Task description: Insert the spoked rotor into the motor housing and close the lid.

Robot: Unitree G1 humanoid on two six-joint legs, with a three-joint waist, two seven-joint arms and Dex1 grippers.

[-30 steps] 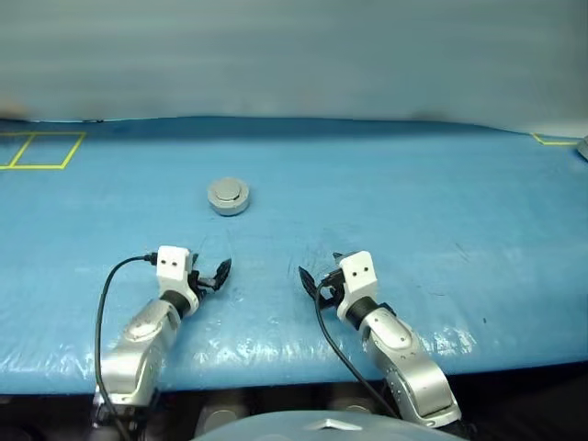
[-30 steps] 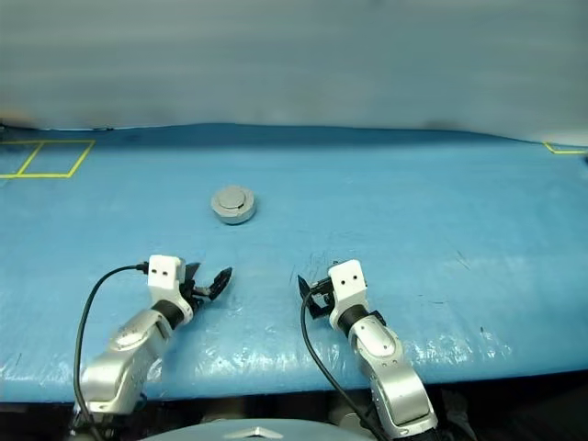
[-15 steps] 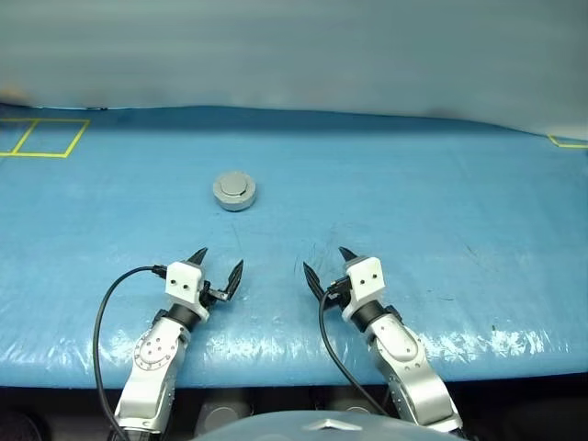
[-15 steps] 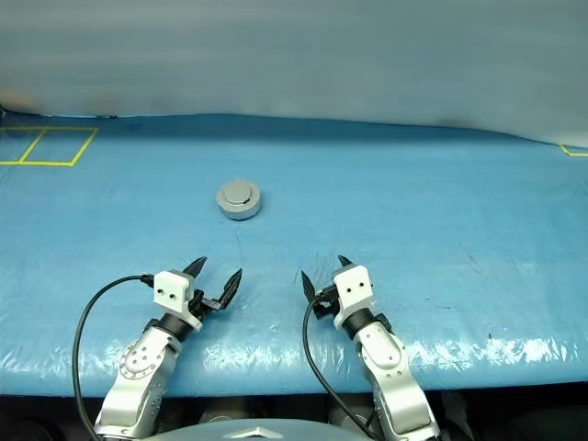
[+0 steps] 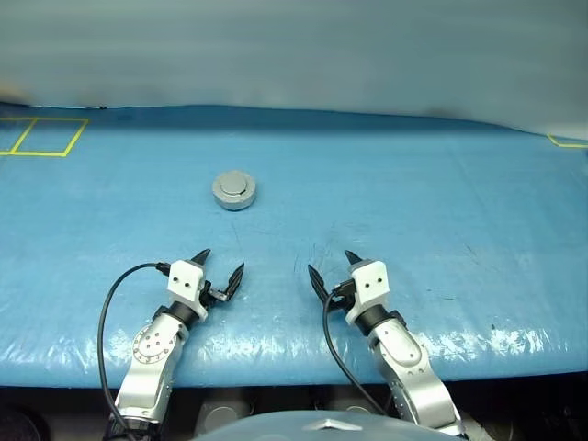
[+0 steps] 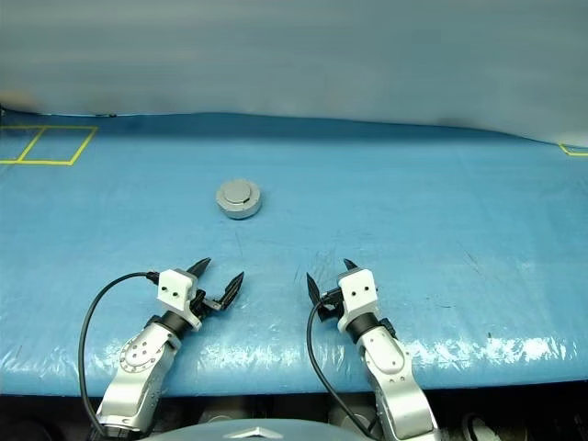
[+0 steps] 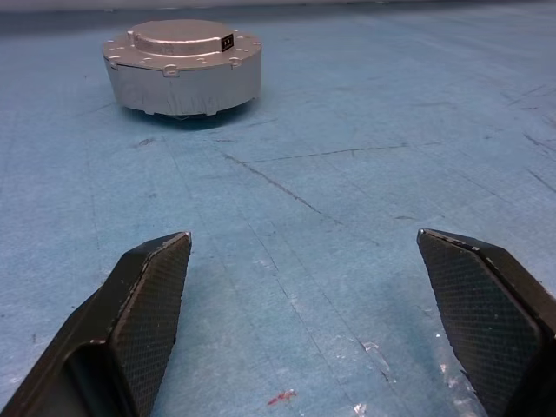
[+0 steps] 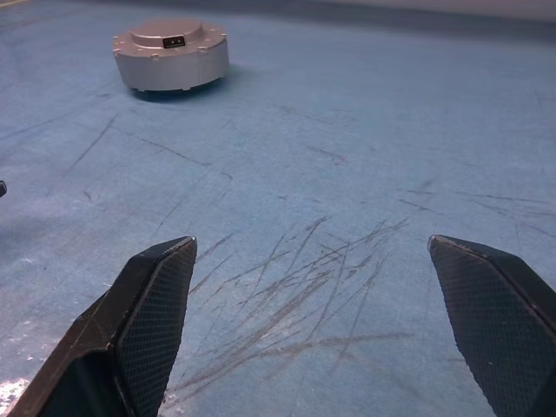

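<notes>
The motor housing (image 5: 233,190) sits flat on the blue table (image 5: 441,211), lid (image 7: 180,33) closed on top, raised circle facing up. Compared with a second ago, the left gripper (image 5: 219,273) has rolled so both spread fingers show; the right gripper (image 5: 333,273), also spread wide, holds nothing.

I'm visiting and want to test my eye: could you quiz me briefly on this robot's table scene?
1. True or false: the lid of the motor housing is shut.
2. The left gripper is: A open, B shut on the housing, C shut with nothing held.
3. Which gripper touches the housing?

Key:
1. True; it sits closed on the blue mat.
2. A.
3. Neither; the right gripper is also open, short of it.
</notes>
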